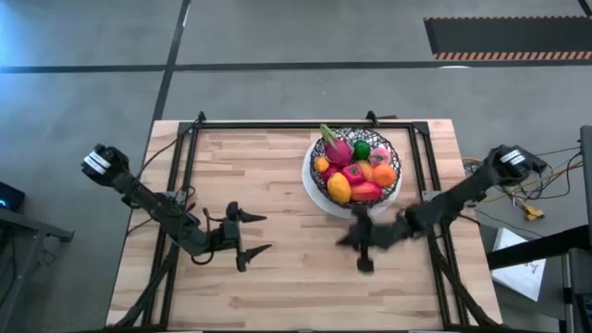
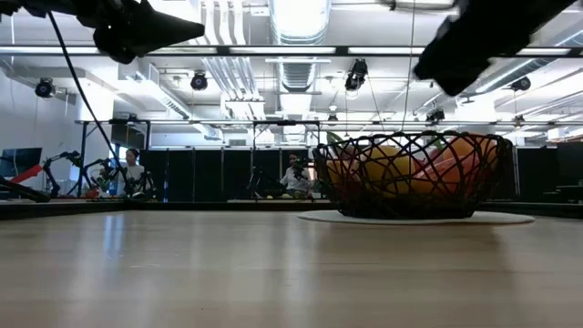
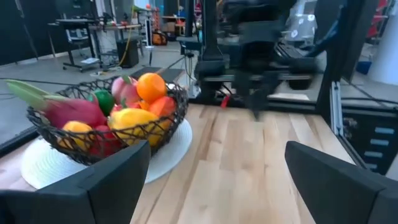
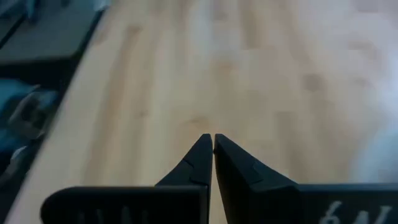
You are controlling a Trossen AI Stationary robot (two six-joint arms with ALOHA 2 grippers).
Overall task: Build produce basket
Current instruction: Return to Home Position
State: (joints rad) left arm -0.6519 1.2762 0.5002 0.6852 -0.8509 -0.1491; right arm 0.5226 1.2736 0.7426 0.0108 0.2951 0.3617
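The basket [image 1: 354,171] stands on its white plate [image 1: 314,196] towards the far right of the table [image 1: 277,185], and it is heaped with the produce [image 1: 356,171]. A pink dragon fruit [image 1: 336,148] lies at its far left edge with a green piece [image 1: 362,150] next to it. An orange [image 1: 384,174] is on the right, and a yellow lemon [image 1: 339,190] and a red piece [image 1: 365,191] are at the near side. Every piece that shows is inside the wire, piled above the rim.

The right gripper [image 1: 359,248] hangs over bare wood just in front of the basket, on its near side. Its wrist view shows the two fingers pressed together at the tips with nothing between them. The left gripper [image 1: 264,233] is well to the left of the basket and a little nearer than it. It points towards the basket with its fingers spread wide and is empty.

Filling looks finished, so the step in hand appears to be parking the arms. The next move probably calls for the right arm to lift and draw back to the right, away from the basket, keeping clear of the wire rim and the plate edge so the pile is not jolted. The left arm has open table around it and should only need to fold back to the left.
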